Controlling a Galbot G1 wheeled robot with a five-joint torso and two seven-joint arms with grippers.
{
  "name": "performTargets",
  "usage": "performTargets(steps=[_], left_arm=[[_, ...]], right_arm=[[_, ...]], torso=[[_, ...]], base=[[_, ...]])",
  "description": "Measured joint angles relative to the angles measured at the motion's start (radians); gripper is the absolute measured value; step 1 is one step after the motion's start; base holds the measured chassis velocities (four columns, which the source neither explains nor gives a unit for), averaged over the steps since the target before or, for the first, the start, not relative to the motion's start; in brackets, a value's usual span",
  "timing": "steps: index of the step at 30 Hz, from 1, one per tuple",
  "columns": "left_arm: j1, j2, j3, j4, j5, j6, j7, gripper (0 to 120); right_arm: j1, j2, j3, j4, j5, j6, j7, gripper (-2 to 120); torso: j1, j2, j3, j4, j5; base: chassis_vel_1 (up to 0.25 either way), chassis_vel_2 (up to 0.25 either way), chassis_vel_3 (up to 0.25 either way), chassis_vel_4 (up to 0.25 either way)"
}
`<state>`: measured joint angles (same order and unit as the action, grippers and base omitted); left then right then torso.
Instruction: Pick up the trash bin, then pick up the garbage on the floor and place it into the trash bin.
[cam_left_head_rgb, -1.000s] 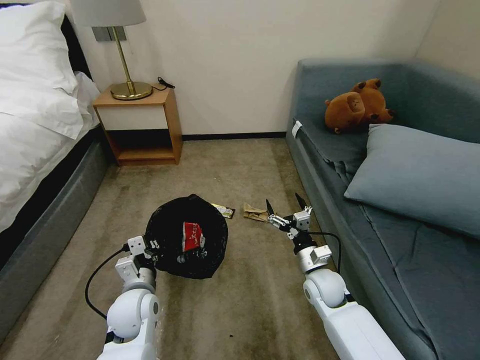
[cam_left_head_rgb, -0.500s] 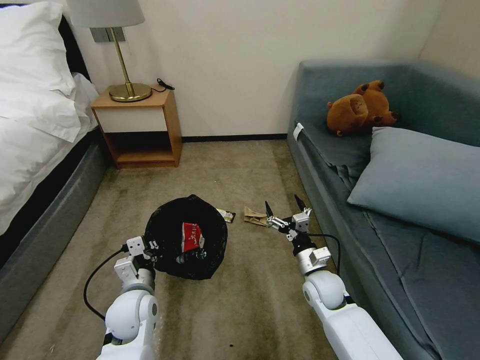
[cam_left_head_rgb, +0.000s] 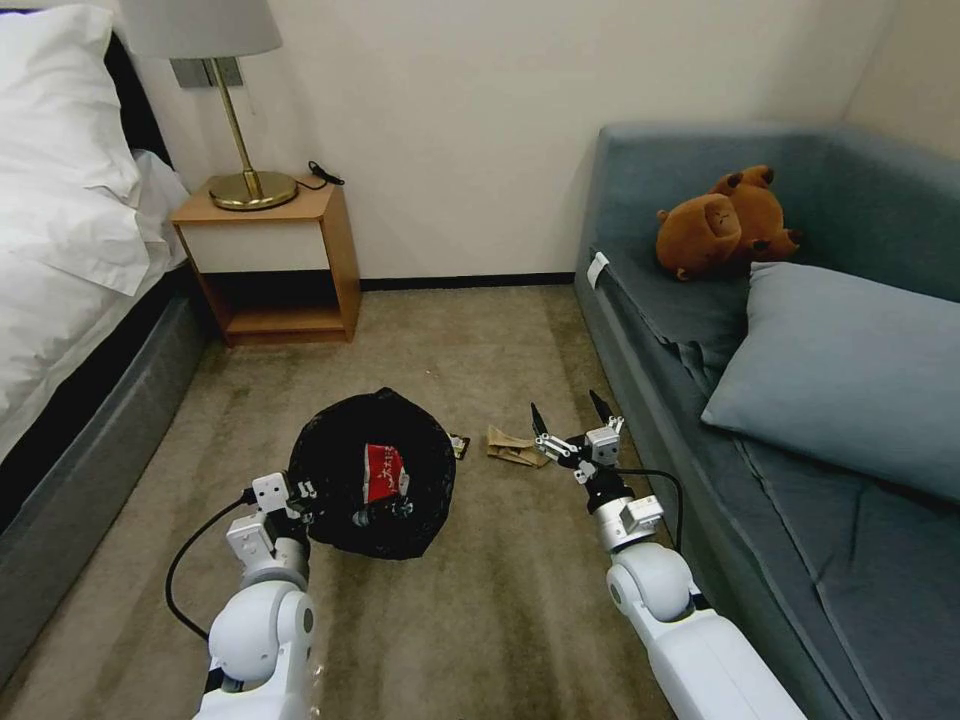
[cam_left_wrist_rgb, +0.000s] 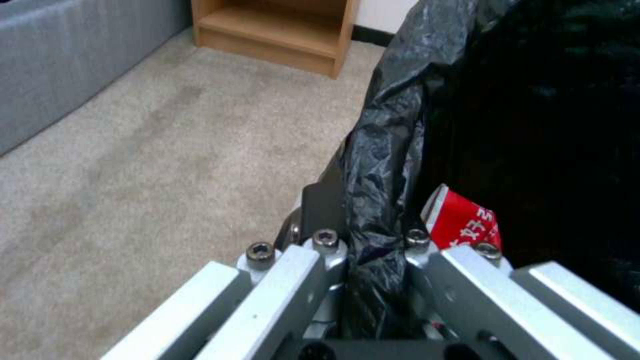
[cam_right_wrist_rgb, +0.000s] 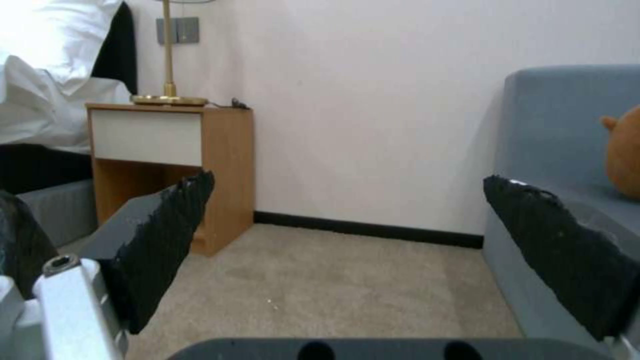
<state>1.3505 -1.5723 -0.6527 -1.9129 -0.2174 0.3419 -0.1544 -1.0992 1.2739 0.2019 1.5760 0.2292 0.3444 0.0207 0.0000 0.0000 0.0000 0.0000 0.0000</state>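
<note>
The trash bin, lined with a crinkly black bag, hangs low over the carpet. My left gripper is shut on its left rim. In the left wrist view the left gripper pinches the bag's fold. A red-white snack wrapper lies inside the trash bin, also seen as the wrapper. On the floor beyond lie a crumpled brown paper bag and a dark flat wrapper, half hidden behind the bin. My right gripper hovers open just right of the paper bag, holding nothing, its fingers spread wide.
A blue-grey sofa with a pillow and a brown plush toy runs along the right. A bed lines the left. A wooden nightstand with a brass lamp stands at the back wall. Open carpet lies between them.
The whole view has shifted: the camera moved a little forward and right. The dark wrapper is now more hidden behind the bin. Both arms keep their pose.
</note>
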Motion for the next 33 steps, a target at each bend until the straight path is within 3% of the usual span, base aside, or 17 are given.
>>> performTargets(steps=[33], left_arm=[[-0.018,-0.001,0.001,-0.009,-0.006,0.014,-0.008,1]], right_arm=[[0.016,-0.024,-0.015,-0.024,-0.004,0.007,-0.009,100]], torso=[[0.000,0.000,0.000,0.0000,0.0000]], base=[[-0.038,0.039,0.042,-0.037]])
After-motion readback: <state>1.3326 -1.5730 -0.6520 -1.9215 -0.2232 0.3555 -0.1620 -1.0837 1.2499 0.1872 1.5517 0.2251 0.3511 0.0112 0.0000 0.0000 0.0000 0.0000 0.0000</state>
